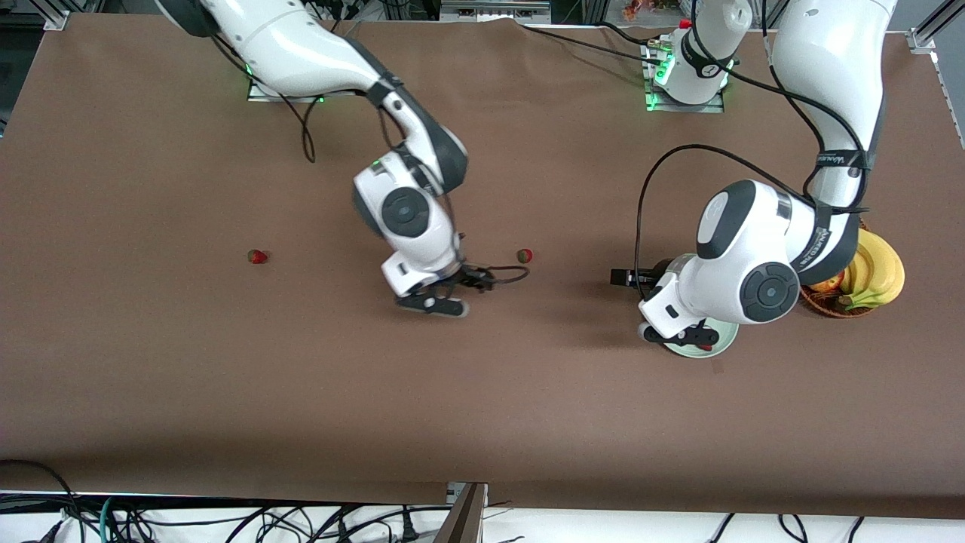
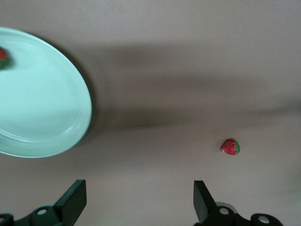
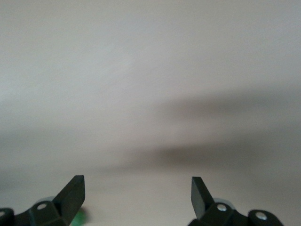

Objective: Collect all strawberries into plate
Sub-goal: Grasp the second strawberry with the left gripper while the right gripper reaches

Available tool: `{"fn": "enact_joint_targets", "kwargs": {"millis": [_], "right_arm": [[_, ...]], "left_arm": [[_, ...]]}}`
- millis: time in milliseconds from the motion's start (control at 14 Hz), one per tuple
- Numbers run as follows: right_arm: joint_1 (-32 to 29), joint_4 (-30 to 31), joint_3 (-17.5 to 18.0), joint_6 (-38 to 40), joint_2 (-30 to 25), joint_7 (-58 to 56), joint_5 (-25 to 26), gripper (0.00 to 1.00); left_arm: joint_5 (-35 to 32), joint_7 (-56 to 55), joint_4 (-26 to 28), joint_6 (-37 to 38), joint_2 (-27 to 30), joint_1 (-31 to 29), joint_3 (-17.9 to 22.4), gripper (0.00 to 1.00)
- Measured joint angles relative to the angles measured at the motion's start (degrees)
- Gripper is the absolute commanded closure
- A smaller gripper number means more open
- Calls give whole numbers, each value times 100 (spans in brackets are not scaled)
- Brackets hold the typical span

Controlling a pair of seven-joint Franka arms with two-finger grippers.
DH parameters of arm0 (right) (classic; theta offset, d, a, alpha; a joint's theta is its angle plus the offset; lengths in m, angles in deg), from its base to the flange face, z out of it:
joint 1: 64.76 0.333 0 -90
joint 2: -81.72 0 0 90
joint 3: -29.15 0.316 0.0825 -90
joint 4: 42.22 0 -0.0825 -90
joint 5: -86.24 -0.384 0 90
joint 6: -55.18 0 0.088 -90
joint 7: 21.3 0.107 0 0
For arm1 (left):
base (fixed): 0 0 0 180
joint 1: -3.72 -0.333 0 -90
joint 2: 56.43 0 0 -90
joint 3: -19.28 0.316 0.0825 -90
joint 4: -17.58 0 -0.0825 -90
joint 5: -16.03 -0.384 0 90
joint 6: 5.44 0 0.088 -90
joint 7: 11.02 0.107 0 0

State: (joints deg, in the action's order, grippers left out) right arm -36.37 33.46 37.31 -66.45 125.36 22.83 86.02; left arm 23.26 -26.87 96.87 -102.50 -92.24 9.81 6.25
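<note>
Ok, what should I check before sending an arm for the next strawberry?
1. One berry in the plate: ok, the plated strawberry lies near its rim.
2. All berries collected: not ok. The middle strawberry and the end strawberry, toward the right arm's end, lie on the table.
3. Left gripper free: ok, open and empty, over the plate's edge.
4. Right gripper free: ok, open and empty, over bare table between the two loose berries.
5. Green speck by the right gripper's finger: cannot tell what it is.
</note>
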Motion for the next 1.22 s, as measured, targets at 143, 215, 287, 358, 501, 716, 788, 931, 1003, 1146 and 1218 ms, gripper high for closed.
{"fn": "enact_joint_targets", "kwargs": {"millis": [143,215,287,358,501,716,788,931,1003,1146,1218], "right_arm": [[-448,1,-138,863,-230,-890,5,0],[-681,1,-185,1184,-300,-1423,3,0],[-898,1,-209,1400,-341,-1858,2,0],[-1094,3,-228,1596,-364,-2144,5,0],[-1451,13,-251,1955,-368,-2518,14,0],[-1780,146,-446,2174,-366,-3122,20,0],[-1800,231,-606,2182,-365,-3301,22,0],[-1798,394,-908,2184,-364,-3704,25,0],[-1799,469,-1051,2184,-365,-3929,25,0],[-1806,625,-1300,2151,-371,-4302,25,0],[-1811,748,-1389,2055,-383,-4427,25,0]], "left_arm": [[167,-475,266,-314,1,22,-137,0],[171,-753,411,-533,4,87,-230,0],[171,-1019,598,-814,11,216,-285,0],[171,-1283,839,-1198,19,392,-310,0],[171,-1837,1395,-2117,29,799,-328,0],[148,-2512,2013,-3108,21,1330,-325,0],[26,-2728,2117,-3237,11,1475,-312,0],[-432,-3242,2197,-3471,-33,1607,-302,0],[-608,-3440,2216,-3583,-72,1661,-300,0],[-848,-3661,2228,-3830,-171,1755,-298,2],[-894,-3691,2229,-3894,-210,1777,-296,6]]}}
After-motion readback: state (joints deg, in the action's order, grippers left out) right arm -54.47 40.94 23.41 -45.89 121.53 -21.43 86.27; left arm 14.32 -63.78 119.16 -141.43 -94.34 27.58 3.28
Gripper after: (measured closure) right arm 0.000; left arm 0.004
